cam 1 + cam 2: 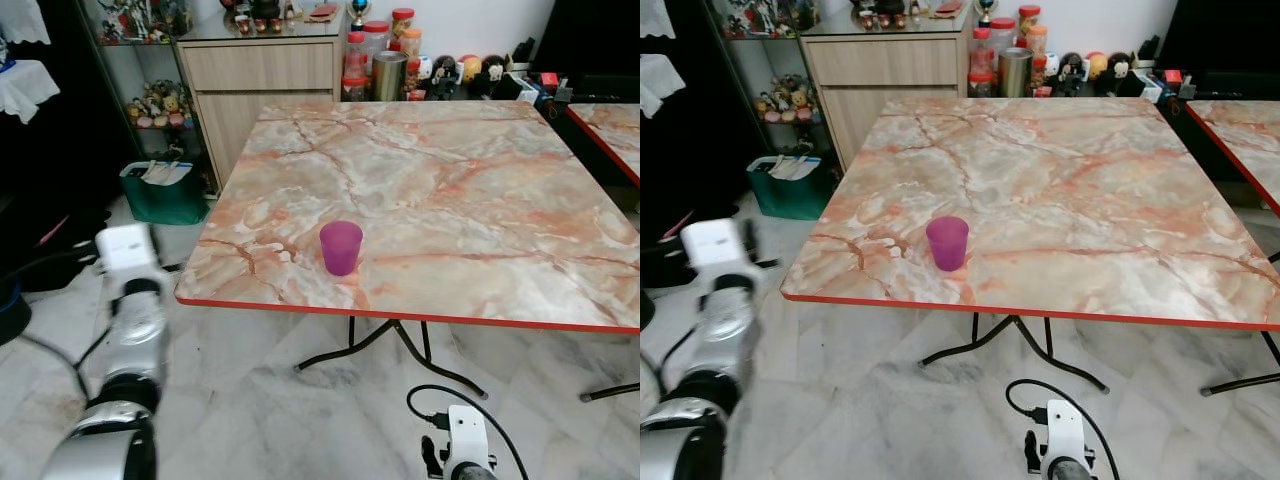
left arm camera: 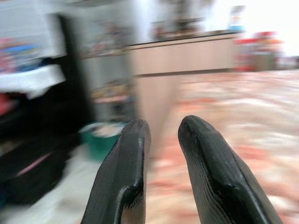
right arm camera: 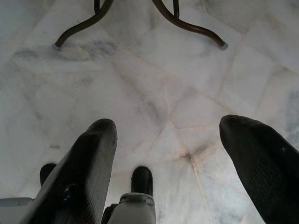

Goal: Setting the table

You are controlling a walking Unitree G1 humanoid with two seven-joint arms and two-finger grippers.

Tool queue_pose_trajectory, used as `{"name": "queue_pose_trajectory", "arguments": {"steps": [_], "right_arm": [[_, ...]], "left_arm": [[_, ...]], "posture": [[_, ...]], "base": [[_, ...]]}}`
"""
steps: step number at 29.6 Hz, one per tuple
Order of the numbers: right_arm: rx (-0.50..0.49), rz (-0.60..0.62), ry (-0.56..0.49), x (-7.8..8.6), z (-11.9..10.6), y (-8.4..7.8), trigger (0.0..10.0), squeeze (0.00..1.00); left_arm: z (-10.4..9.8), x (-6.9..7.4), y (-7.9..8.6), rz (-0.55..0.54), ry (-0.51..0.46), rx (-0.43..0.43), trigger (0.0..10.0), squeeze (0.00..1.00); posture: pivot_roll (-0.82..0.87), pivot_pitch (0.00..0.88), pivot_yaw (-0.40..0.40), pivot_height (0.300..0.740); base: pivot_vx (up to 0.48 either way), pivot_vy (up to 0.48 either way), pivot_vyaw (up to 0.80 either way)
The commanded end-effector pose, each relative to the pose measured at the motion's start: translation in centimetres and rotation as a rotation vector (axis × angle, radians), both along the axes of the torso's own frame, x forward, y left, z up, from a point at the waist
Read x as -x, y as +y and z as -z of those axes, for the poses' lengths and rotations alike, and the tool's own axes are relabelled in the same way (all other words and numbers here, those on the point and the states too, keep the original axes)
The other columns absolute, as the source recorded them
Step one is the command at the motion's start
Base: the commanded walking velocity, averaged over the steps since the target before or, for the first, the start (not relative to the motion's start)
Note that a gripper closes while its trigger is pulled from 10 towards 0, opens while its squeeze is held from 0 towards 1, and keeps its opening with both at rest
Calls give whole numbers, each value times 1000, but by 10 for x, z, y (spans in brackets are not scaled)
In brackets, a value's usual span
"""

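Note:
A purple plastic cup (image 1: 341,247) stands upright on the marble-topped table (image 1: 450,180), close to its red front edge and left of centre. My left arm (image 1: 130,320) is raised beside the table's front left corner, left of the cup and apart from it. In the blurred left wrist view my left gripper (image 2: 163,128) holds nothing, its fingers close together with a thin gap. My right arm (image 1: 465,445) hangs low in front of the table. Facing the marble floor, my right gripper (image 3: 169,123) is open and holds nothing.
A wooden cabinet (image 1: 262,75) stands behind the table's left corner, with jars (image 1: 385,60) and small figures beside it. A green bag (image 1: 163,195) sits on the floor at the left. A second table (image 1: 610,130) adjoins on the right. Black table legs (image 1: 390,345) and a cable (image 1: 440,400) lie ahead.

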State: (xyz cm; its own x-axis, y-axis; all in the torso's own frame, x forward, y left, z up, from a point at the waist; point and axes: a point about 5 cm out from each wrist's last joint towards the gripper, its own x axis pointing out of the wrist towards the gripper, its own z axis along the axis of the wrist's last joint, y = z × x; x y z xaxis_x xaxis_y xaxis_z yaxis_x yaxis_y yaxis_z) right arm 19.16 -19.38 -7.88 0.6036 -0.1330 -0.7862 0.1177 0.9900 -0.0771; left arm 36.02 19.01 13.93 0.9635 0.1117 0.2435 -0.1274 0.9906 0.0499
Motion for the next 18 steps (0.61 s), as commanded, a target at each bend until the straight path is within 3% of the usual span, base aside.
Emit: {"name": "queue_pose_trajectory", "arguments": {"steps": [1,2,5,9,12,18], "right_arm": [[1,7,-2,-2,-1,-1,10000,0],[3,9,-3,-2,-1,-2,10000,0],[3,10,-4,-2,-1,-2,10000,0],[10,12,2,0,0,-2,10000,0],[7,21,-1,0,0,-2,10000,0],[-9,23,-3,1,0,-1,10000,0]], "left_arm": [[-11,-4,-7,50,-29,-20,10000,0],[-14,-7,-22,115,-30,-11,10000,0],[-15,-7,-26,135,-30,-7,10000,0],[-6,-6,-62,261,11,91,10000,0],[-6,-4,-70,291,9,85,10000,0],[-6,-3,-77,328,12,33,10000,0]], "posture": [[7,0,30,740],[7,0,30,740],[7,0,30,740],[0,0,38,740],[1,0,37,740],[1,0,37,740]], "base": [[0,0,0],[0,0,0],[0,0,0],[0,0,0],[0,0,0],[331,0,0]]}}
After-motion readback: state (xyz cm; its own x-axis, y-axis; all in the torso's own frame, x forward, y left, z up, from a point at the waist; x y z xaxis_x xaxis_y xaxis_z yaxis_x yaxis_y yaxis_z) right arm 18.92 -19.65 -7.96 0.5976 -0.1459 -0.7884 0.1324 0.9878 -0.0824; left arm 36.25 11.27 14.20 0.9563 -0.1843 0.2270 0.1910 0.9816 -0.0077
